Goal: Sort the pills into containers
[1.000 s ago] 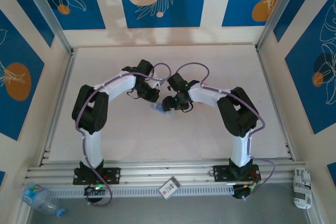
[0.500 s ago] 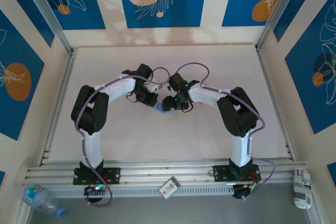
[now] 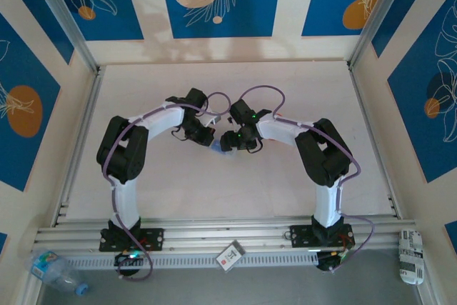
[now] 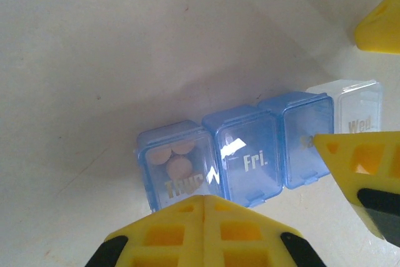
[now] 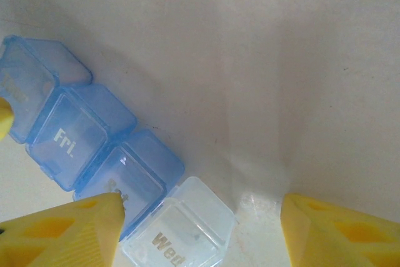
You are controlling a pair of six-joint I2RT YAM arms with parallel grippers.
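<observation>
Containers [image 3: 216, 149] are lying on the table [image 3: 300, 83], at my left gripper's [image 4: 204, 199] twelve o'clock, with pills [image 4: 175, 162] showing in the Thu compartment. I'm holding that gripper pinched shut. My right gripper [image 5: 201, 204] is standing open, straddling the Wed end.

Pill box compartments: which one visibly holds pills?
The blue end compartment beside the Fri. compartment: round tan pills show through its lid, none through Fri.'s.

containers [image 4: 244, 161]: glossy translucent blue plastic (one cell clear) | table [image 4: 125, 42]: matt, smooth | rail [image 3: 214, 234]: bare metal
</observation>
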